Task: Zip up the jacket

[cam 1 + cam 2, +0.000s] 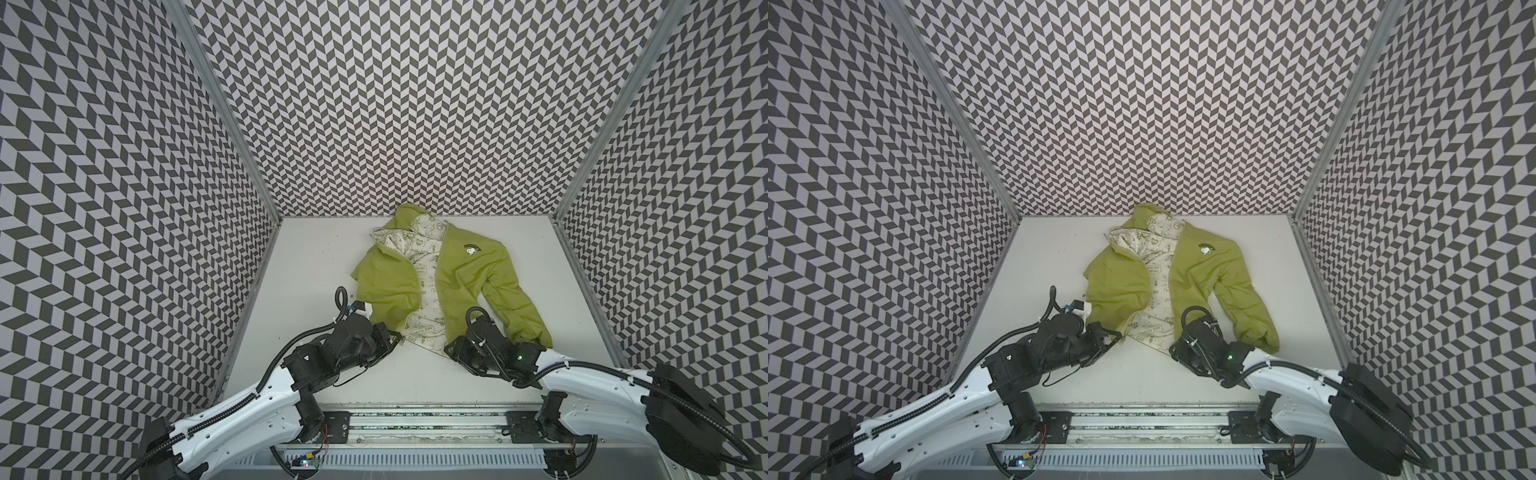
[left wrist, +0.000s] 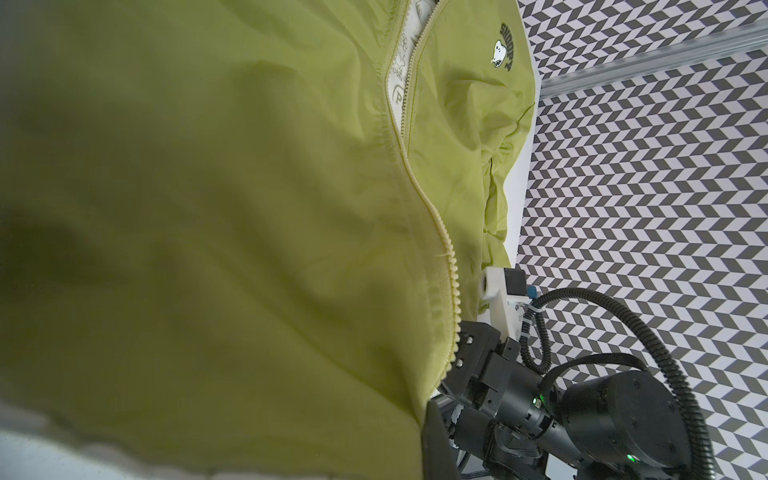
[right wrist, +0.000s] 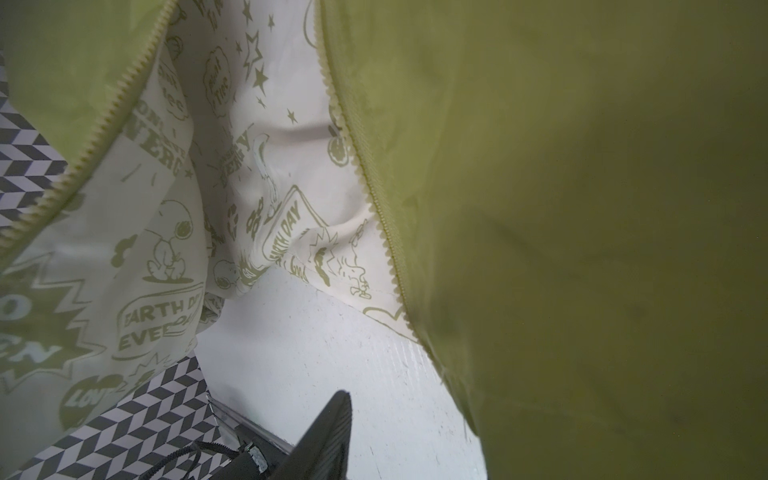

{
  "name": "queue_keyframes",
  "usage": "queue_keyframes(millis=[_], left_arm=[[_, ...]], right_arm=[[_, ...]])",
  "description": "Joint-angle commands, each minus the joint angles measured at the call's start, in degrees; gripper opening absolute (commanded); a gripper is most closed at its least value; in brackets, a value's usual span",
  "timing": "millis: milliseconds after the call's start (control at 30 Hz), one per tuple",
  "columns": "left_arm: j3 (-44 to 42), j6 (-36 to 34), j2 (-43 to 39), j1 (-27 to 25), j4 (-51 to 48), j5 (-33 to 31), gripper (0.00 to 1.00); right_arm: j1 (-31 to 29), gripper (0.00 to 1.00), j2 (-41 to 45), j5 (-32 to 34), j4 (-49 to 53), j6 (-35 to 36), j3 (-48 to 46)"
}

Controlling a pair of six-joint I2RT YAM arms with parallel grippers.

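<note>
Chevron-patterned black and white walls (image 1: 374, 104) box in a white desk (image 1: 316, 266) on three sides.

The left gripper (image 1: 397, 336) is closed on the bottom hem corner of the jacket (image 1: 465, 274), on the front panel nearest the left arm. In the left wrist view that green panel (image 2: 208, 208) hangs right over the lens and blocks most of the picture.

The right gripper (image 1: 448, 348) sits at the bottom hem of the opposite panel, and its black body covers that corner in both top views. In the right wrist view one black finger (image 3: 328, 432) shows over bare desk. Green fabric hides everything beside it, so whether this gripper is gripping cannot be told.

Between the two grippers the cream lining (image 1: 424, 274), printed with green cartoons and "Earth Day" lettering, fans out on the desk. The two rows of zipper teeth (image 3: 374, 199) run apart along the panel edges and are not joined.

The jacket lies open, front up, in the middle of the desk and toward the back. Its hood (image 1: 409, 220) is at the foot of the back wall. A small chest logo (image 1: 471, 248) sits on the panel nearest the right arm. One sleeve (image 1: 519, 307) trails down beside the right arm, its cuff partly under it.

A metal rail (image 1: 424, 419) along the front edge carries both arm bases.
</note>
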State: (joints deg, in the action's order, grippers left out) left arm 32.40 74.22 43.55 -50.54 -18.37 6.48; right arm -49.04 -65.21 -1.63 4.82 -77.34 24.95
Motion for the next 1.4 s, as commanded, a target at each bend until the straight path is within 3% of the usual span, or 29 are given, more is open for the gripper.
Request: queue_keyframes(millis=[0, 167, 433, 1100, 1367], left_arm=[[-0.54, 0.75, -1.17, 0.36, -0.7, -1.03, 0.0], [-1.09, 1.18, -2.66, 0.36, -0.63, -1.99, 0.0], [-2.07, 1.98, -2.45, 0.45, 1.77, -1.98, 0.0], [-2.38, 2.69, -1.06, 0.37, 3.45, 0.26, 0.0], [-3.23, 3.44, -2.47, 0.36, 2.48, -0.19, 0.0]], right_arm=[[-0.27, 0.56, 1.44, 1.51, 3.01, 3.63, 4.29], [-0.27, 0.6, 4.75, 0.99, 20.89, 10.03, 13.82], [0.3, 0.61, 18.3, 9.34, 29.09, 7.22, 10.6], [4.37, 0.59, 20.29, 5.58, 14.92, 0.02, -2.69], [5.5, 0.55, 19.8, 3.92, 13.77, 0.61, -2.25]])
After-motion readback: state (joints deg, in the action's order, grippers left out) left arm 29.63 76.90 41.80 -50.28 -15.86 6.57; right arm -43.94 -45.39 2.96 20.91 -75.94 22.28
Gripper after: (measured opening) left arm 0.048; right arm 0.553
